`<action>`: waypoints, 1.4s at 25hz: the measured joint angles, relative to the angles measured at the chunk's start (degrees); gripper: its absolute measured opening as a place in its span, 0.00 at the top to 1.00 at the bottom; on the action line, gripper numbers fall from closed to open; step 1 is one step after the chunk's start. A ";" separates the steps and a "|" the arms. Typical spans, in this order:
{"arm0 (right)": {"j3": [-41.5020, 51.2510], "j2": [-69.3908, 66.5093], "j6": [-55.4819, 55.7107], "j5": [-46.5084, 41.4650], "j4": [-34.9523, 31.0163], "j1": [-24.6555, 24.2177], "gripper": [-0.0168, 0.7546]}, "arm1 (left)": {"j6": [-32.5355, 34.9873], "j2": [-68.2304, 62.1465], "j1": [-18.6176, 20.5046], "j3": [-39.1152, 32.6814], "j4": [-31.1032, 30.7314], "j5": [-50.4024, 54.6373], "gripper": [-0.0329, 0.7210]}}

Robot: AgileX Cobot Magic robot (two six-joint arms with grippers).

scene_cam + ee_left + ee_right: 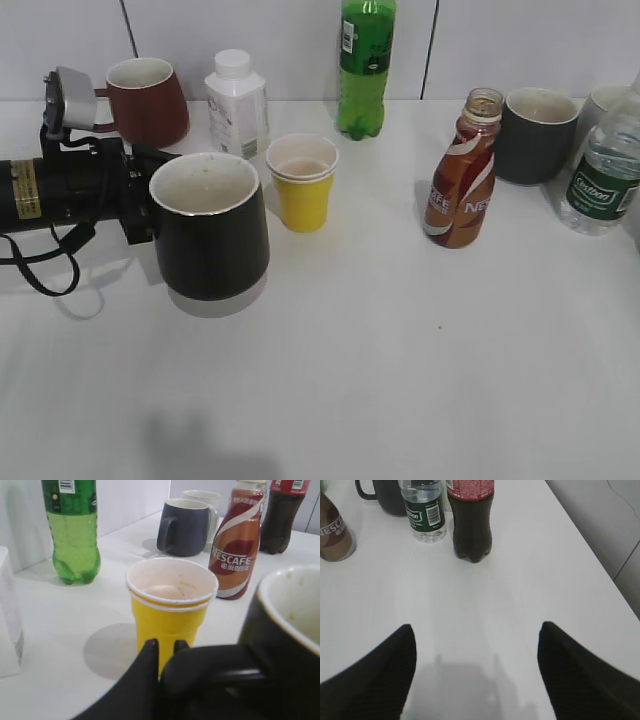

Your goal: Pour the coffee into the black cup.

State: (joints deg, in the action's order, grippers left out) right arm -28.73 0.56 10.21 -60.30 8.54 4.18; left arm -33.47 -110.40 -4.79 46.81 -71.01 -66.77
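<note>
The black cup (212, 245) stands left of centre, its inside cream and empty; it also fills the right of the left wrist view (287, 645). My left gripper (138, 208) (166, 645) is shut on the black cup's handle. I cannot tell whether the cup rests on the table or hangs just above it. The brown Nescafe coffee bottle (460, 180) stands upright with no cap, right of centre, and shows in both wrist views (237, 545) (332, 535). My right gripper (475, 627) is open and empty over bare table, out of the exterior view.
A yellow paper cup (302, 185) stands just right of the black cup. At the back are a red mug (148, 100), a white bottle (237, 103) and a green bottle (365, 65). At the right are a dark grey mug (535, 135), a water bottle (605, 175) and a cola bottle (470, 520).
</note>
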 joint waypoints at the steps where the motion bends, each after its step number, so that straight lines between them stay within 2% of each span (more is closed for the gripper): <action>1: -0.06 0.00 -0.33 0.26 -0.07 0.00 0.22 | 0.00 0.00 0.00 0.00 0.07 0.00 0.88; 3: -0.67 -1.55 -1.61 2.17 -0.20 0.00 0.22 | 0.00 0.00 0.00 0.00 0.54 0.06 0.88; 6: -1.38 -6.85 -4.50 10.82 -0.20 0.00 0.22 | -0.06 0.00 0.00 0.00 0.73 0.06 0.88; 13: -0.92 -23.27 -5.95 39.06 -1.47 0.00 0.22 | -0.06 0.00 -0.05 0.00 0.67 0.06 0.88; 16: 1.64 -29.26 -6.01 53.75 -2.11 0.00 0.22 | -0.06 0.00 -0.05 0.00 0.67 0.06 0.88; 21: 8.24 -38.59 -6.01 70.80 -1.86 1.96 0.22 | -0.06 0.00 -0.05 0.00 0.67 0.06 0.88; 29: 11.08 -54.82 -5.89 82.13 -0.03 13.05 0.21 | -0.06 0.00 -0.05 0.00 0.67 0.06 0.88; 35: 11.18 -70.86 -5.26 93.09 0.08 16.50 0.18 | -0.06 0.00 -0.05 0.00 0.72 0.06 0.88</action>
State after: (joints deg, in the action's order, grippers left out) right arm -17.54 -70.30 4.95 32.79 8.62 20.68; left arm -33.53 -110.40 -4.83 46.81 -70.29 -66.71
